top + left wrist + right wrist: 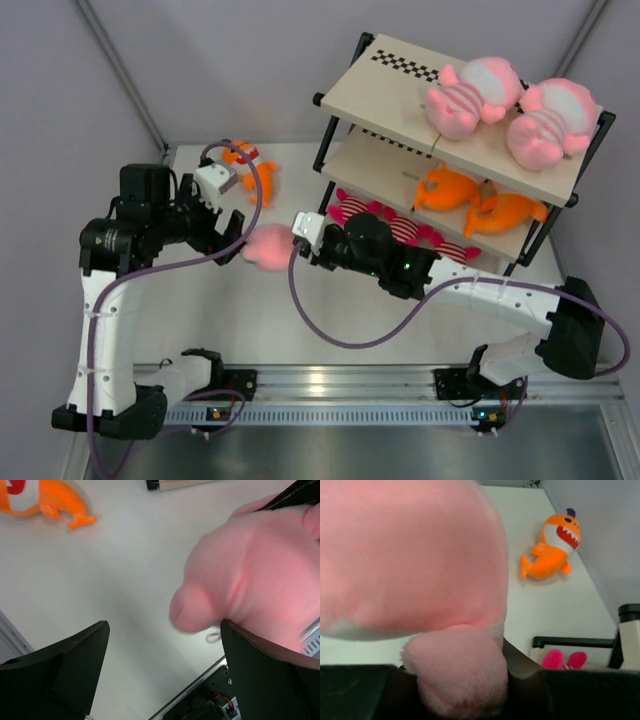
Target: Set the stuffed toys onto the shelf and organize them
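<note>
My right gripper (293, 240) is shut on a big pale-pink plush (268, 247) and holds it over the table, left of the shelf (400, 90). In the right wrist view the plush (410, 555) fills the left and middle of the frame above that gripper (465, 680). My left gripper (232, 230) is open right beside the plush; in the left wrist view its right finger (270, 670) touches the plush (250, 570). Two pink plushes (470, 95) lie on the top board, two orange fish (450, 188) on the middle board, and magenta ones (360, 212) on the bottom. One orange fish (245, 160) lies on the table.
The loose orange fish also shows in the left wrist view (45, 500) and the right wrist view (552, 547). Grey walls close the back and sides. The metal rail (340, 380) with the arm bases runs along the near edge.
</note>
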`<action>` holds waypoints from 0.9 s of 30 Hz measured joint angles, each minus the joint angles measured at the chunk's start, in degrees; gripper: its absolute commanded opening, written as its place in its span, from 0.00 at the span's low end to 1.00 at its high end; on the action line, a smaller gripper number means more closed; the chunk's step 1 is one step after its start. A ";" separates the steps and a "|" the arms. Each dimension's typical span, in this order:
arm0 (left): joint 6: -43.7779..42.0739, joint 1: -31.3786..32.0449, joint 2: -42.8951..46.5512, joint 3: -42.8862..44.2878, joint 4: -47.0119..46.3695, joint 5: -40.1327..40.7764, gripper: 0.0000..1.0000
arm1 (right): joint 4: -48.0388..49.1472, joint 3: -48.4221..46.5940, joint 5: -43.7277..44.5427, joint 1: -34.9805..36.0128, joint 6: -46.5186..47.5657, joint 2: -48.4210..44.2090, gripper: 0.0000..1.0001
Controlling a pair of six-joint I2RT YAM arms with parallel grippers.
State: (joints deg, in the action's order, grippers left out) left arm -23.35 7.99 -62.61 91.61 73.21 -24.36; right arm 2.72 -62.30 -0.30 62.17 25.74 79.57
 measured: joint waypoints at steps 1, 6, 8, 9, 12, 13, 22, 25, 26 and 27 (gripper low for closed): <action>0.76 0.00 -0.02 1.40 0.04 0.26 0.99 | -1.33 -0.72 -1.25 -1.03 -3.50 -0.46 0.00; 3.34 -0.02 -1.60 6.21 0.09 2.40 0.99 | -4.74 -6.03 -5.22 -7.30 -21.44 -2.95 0.00; 4.02 -0.02 -2.34 6.71 0.11 2.82 0.99 | -5.92 -8.35 -5.38 -8.70 -26.51 -4.07 0.00; 4.17 -0.02 -2.69 6.78 0.11 2.89 0.99 | -6.23 -9.51 -5.27 -9.03 -28.72 -4.50 0.00; 4.22 -0.02 -3.58 6.78 0.17 2.69 0.99 | -6.69 -12.79 -4.72 -9.05 -34.36 -5.49 0.00; 4.22 -0.02 -3.74 6.78 0.17 2.54 0.99 | -6.56 -14.25 -3.72 -9.05 -37.00 -5.75 0.00; 6.84 1.18 -11.34 18.86 0.81 2.10 0.99 | -5.95 -28.11 4.20 -9.16 -48.98 -1.18 0.00; 7.56 2.14 -15.12 25.35 0.74 2.47 0.99 | -5.49 -36.20 5.53 -9.90 -51.36 1.90 0.00; 7.96 2.73 -16.48 27.78 0.44 2.54 0.99 | -5.35 -38.42 5.95 -10.47 -52.33 2.54 0.00; 8.20 3.23 -17.14 29.07 -0.22 2.56 0.98 | -5.20 -39.56 6.29 -10.91 -52.92 2.73 0.00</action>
State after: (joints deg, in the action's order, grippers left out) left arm -15.16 11.22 -79.75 120.68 72.99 -21.80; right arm -2.48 -101.86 6.00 51.27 -27.18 82.30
